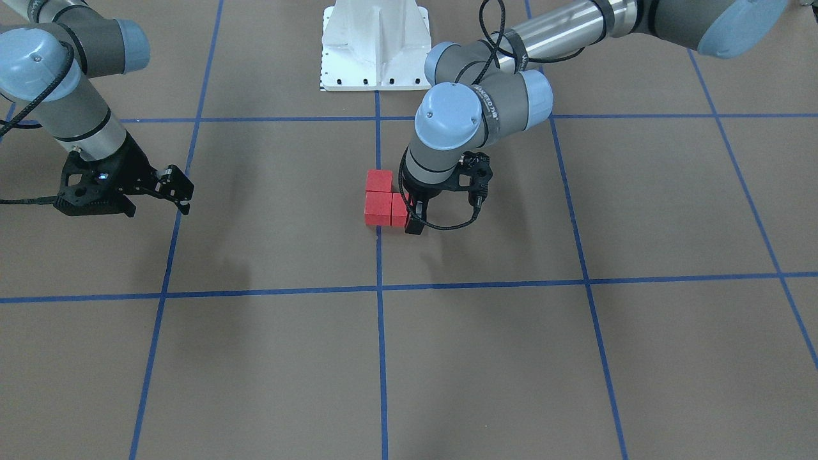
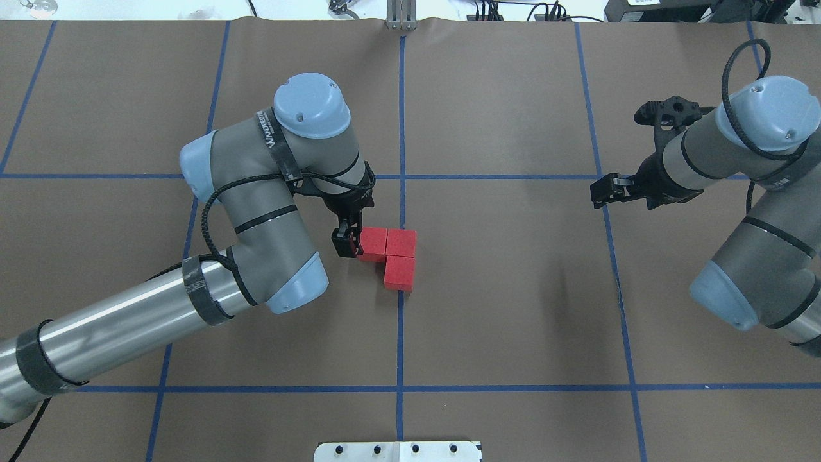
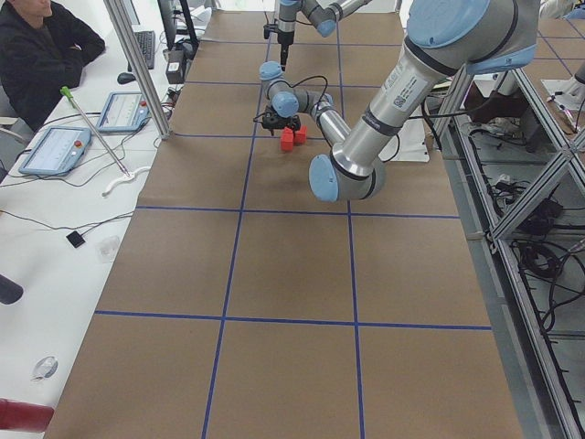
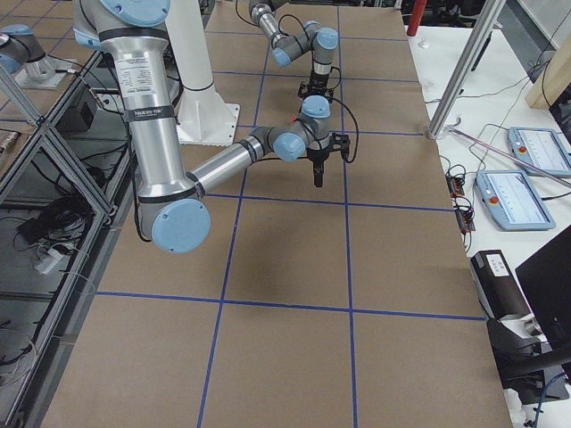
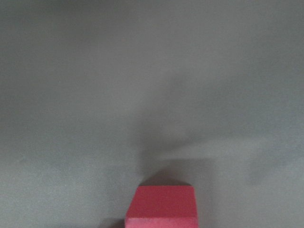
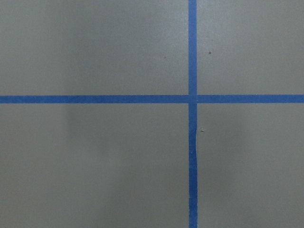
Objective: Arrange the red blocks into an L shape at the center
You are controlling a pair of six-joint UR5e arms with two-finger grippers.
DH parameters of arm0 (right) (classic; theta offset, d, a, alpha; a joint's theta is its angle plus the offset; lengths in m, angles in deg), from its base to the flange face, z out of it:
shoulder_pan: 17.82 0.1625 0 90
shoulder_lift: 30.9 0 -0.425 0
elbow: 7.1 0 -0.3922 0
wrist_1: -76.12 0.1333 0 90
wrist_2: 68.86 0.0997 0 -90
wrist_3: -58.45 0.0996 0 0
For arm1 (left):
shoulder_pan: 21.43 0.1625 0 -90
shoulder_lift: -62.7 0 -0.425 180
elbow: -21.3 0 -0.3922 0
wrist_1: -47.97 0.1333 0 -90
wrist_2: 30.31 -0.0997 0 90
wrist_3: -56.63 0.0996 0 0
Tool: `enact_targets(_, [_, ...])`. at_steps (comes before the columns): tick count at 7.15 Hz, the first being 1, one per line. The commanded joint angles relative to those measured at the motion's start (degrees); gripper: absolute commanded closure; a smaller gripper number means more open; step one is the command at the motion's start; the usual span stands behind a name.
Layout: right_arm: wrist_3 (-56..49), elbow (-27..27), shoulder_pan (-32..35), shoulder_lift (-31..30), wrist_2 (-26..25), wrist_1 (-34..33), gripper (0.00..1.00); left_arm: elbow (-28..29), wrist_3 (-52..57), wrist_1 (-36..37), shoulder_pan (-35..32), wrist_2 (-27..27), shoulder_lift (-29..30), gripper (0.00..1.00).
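Three red blocks lie touching in an L on the center patch (image 2: 426,324), astride the middle blue tape line. The corner block (image 2: 402,242) and the near block (image 2: 399,273) stand free. The end block (image 2: 375,244) sits below my left gripper's (image 2: 346,241) jaws, which stand open above the table. In the front view that gripper (image 1: 411,214) covers the right edge of the end block (image 1: 399,212). The left wrist view shows one red block (image 5: 161,205) at its bottom edge. My right gripper (image 2: 603,192) is open and empty, raised far off to the right.
The white robot base (image 1: 375,45) stands at the table's near edge by the middle line. Blue tape lines (image 6: 192,142) cross under my right gripper. An operator (image 3: 41,50) sits at a side desk beyond the table's far edge.
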Motion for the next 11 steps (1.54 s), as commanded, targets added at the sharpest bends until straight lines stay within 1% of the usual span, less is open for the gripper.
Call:
enact_targets(1, [-0.4,0.0,3.1,-0.2,0.2,-0.1,0.01,-15.2,11.9,0.1,-1.4,0.1,-12.6,0.00])
enact_targets(2, [-2.9,-0.1,5.4,-0.9,1.4,-0.1,0.01,-21.5,19.7,-0.1,-2.9,0.1,-19.7,0.00])
enact_targets(3, [-7.9,-0.3,9.0,-2.8,3.7,-0.2,0.01,-27.2,31.3,-0.4,-5.9,0.1,-27.8,0.00])
enact_targets(4, [-12.6,-1.5,13.8,-4.4,8.1,-0.2,0.01,-30.8,43.0,-0.5,-10.6,0.3,-33.9,0.00])
enact_targets(5, [-18.5,-2.0,18.4,-7.2,11.8,-0.2,0.01,-31.7,57.8,-0.5,-16.9,1.4,-39.4,0.00])
enact_targets(6, [-24.8,-2.6,23.1,-9.5,13.7,-0.6,0.01,-30.9,76.4,-0.4,-25.2,6.6,-44.2,0.00])
enact_targets(7, [-31.0,-5.0,28.3,-11.0,16.4,-0.8,0.01,-27.4,95.6,-0.4,-34.1,11.3,-47.7,0.00])
enact_targets(8, [-37.0,-8.8,32.5,-11.5,19.6,-1.1,0.01,-23.5,108.7,-0.3,-41.1,13.7,-49.1,0.00])
enact_targets(9, [-41.3,-11.4,35.1,-11.6,21.1,-1.1,0.01,-20.0,115.8,-0.1,-46.1,14.5,-49.1,0.00])
enact_targets(10, [-42.5,-12.8,35.9,-11.3,21.2,-1.1,0.01,-17.0,123.0,0.0,-49.2,14.6,-49.3,0.00])
enact_targets(11, [-42.5,-13.0,36.3,-11.1,21.2,-1.1,0.01,-14.2,129.3,-0.1,-51.9,14.5,-49.3,0.00])
